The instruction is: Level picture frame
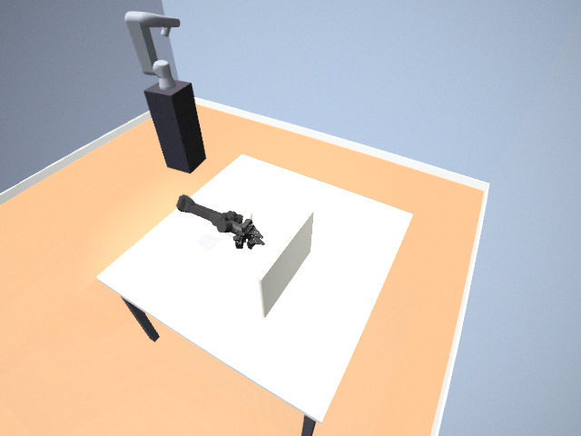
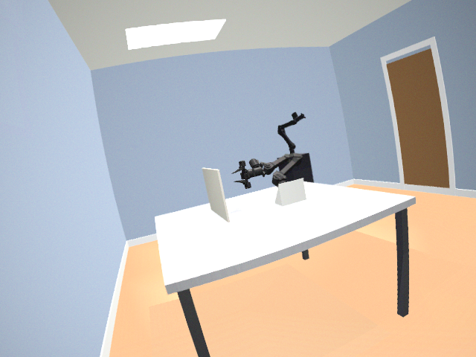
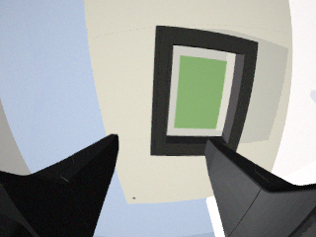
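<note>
Claw held apart and short of the panel, picture frame on the panel's near face

The claw (image 1: 255,237) (image 2: 235,177) (image 3: 162,144) is held with its fingers apart and nothing between them, presumably so that the frame's border can be taken without the frame being knocked first. It is carried above the tabletop (image 1: 211,300) (image 2: 238,245), at the end of the arm (image 1: 201,211) (image 2: 282,159), which reaches in from the tabletop edge nearest the dark pedestal (image 1: 175,126) (image 2: 309,166). The upright panel (image 1: 287,264) (image 2: 215,193) (image 3: 133,114) is stood well in from all four tabletop corners, probably to serve as the wall and leave the arm room

The picture frame (image 3: 161,94) is seen only in the wrist view, on the panel face turned toward the claw; the screw is hidden. The green picture is faced toward the claw, and the frame's long axis is run roughly up and down in that view, its top leaned slightly to the right. Since the wrist camera may itself be tilted, the true slant, and which side is too high, cannot be told with confidence; a level look seems called for before any lift
</note>
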You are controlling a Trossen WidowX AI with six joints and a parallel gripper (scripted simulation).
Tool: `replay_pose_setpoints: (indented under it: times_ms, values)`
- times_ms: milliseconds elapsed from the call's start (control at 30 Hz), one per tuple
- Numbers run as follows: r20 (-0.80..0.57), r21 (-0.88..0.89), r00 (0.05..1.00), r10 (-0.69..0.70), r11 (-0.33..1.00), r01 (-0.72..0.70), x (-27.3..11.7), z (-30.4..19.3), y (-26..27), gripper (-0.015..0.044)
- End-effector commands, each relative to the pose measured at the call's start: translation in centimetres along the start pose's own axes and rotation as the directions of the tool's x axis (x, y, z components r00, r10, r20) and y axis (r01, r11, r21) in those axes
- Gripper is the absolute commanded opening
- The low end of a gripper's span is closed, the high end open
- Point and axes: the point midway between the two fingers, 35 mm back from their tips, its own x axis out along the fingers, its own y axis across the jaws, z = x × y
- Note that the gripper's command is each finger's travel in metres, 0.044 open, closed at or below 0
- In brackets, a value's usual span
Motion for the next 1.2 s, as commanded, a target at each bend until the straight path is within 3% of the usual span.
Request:
replay_pose_setpoints:
  times_ms: [0, 200, 633, 1167]
  values:
    - [-0.004, -0.01, 1.0, 0.003, 1.0, -0.003, 0.0, -0.1, -0.1, 0.026]
    - [-0.004, -0.01, 1.0, 0.004, 1.0, -0.004, 0.8, 0.1, 0.2, 0.026]
    - [-0.002, -0.01, 1.0, 0.006, 1.0, -0.006, 7.9, -0.1, 0.0, 0.026]
    - [-0.002, -0.01, 1.0, 0.006, 1.0, -0.006, 8.0, -0.1, 0.0, 0.026]
